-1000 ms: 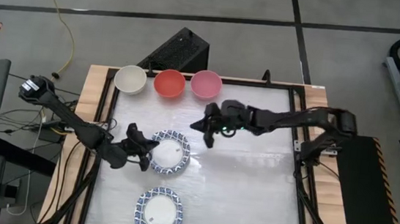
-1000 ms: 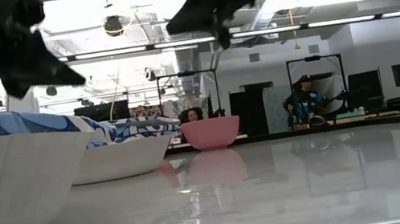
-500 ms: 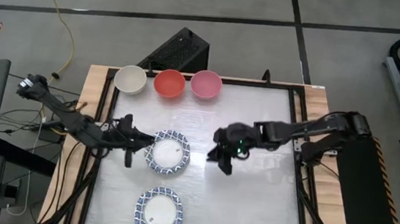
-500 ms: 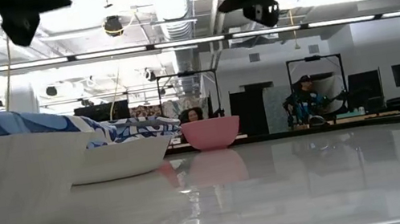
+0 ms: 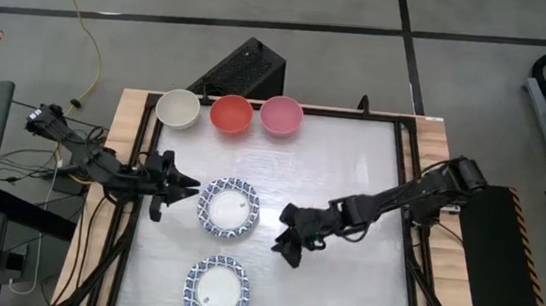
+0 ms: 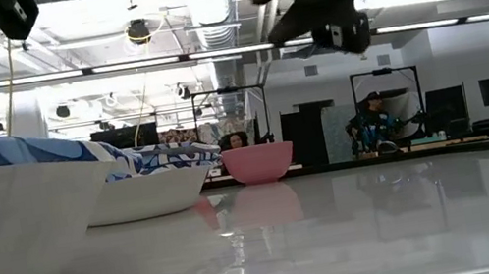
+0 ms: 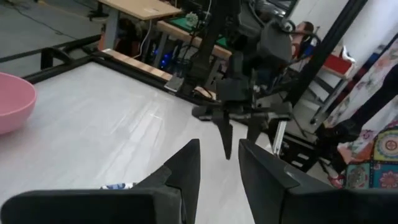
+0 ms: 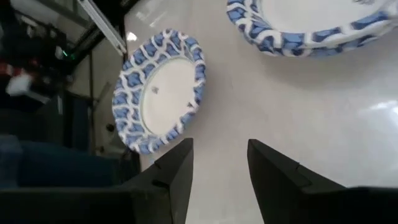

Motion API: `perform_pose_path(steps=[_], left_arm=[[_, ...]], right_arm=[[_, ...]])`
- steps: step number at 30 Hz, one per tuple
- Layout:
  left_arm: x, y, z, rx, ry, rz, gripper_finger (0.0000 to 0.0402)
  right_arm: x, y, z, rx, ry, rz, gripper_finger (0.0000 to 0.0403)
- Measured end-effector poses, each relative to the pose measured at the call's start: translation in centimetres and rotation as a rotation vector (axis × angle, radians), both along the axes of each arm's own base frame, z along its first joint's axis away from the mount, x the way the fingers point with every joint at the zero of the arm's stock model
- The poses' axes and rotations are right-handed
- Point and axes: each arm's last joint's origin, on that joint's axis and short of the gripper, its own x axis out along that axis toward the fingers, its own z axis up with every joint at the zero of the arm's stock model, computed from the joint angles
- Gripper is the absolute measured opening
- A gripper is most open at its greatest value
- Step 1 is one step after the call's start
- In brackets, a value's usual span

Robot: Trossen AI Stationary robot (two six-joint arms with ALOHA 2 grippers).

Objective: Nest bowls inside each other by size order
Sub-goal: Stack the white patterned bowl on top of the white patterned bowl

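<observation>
Two wide blue-and-white bowls rest on their bases on the white table, one at mid-left (image 5: pixel 228 208) and one near the front edge (image 5: pixel 218 288). Along the far edge stand a cream bowl (image 5: pixel 177 109), a red bowl (image 5: pixel 231 114) and a pink bowl (image 5: pixel 281 115). My left gripper (image 5: pixel 189 187) hovers open just left of the mid-left bowl, pointing at it, clear of its rim. My right gripper (image 5: pixel 286 253) hangs open to the right of both patterned bowls, and its wrist view shows the nearer bowl (image 8: pixel 160 99) ahead of the fingers.
A black frame (image 5: pixel 407 166) borders the table's right side and a black box (image 5: pixel 246 70) sits behind the far edge. The table's right half (image 5: pixel 353 161) is bare white surface. A person (image 6: pixel 372 126) shows far back in the room.
My left gripper has drawn back from the mid-left bowl's left rim toward the table's left edge, and its fingers now stand apart. My right gripper has swung from the table's middle, near the pink bowl, toward the near edge. No bowl has moved.
</observation>
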Motion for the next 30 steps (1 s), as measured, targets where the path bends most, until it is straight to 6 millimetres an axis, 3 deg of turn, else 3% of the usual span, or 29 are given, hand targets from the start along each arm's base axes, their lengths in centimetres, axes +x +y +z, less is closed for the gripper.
perform_pose_path(steps=[12, 20, 26, 30], left_arm=[[-0.1, -0.1, -0.4, 0.088, 0.042, -0.078, 0.0098], [-0.2, -0.2, -0.9, 0.102, 0.09, -0.117, 0.0098], [-0.2, -0.3, -1.1, 0.062, 0.106, -0.139, 0.0098], [-0.2, -0.3, -1.1, 0.016, 0.109, -0.133, 0.0098]], right_arm=[[1.7, 2.9, -3.7, 0.119, 0.058, -0.151, 0.0167], [4.7, 5.5, -5.2, 0.105, 0.069, -0.146, 0.0166], [6.5, 6.1, -5.9, 0.062, 0.058, -0.115, 0.0166], [6.7, 6.2, -6.3, 0.084, 0.064, -0.127, 0.0174]])
